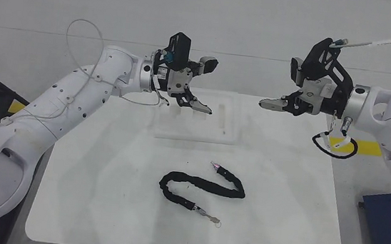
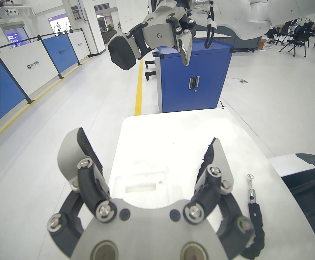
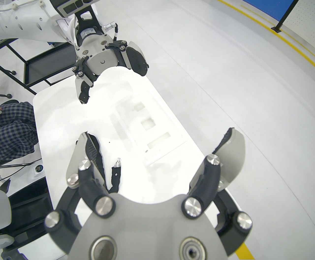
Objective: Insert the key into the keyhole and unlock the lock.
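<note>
White table (image 1: 100,205), hall floor behind. Your left gripper (image 2: 147,138) hangs wide open. The black fabric-sleeved chain lock (image 1: 169,185) lies mid-table, likely key (image 1: 213,218) at its front end. Right gripper (image 3: 157,133) is wide too. Risk: the tiny flat key slips from the pads and the loose chain drags.

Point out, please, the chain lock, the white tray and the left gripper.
chain lock (image 1: 206,186), top view, on its black sleeved middle.
white tray (image 1: 216,131), top view, on its bare base.
left gripper (image 2: 147,135), left wrist view, midway between its fingertips.
</note>
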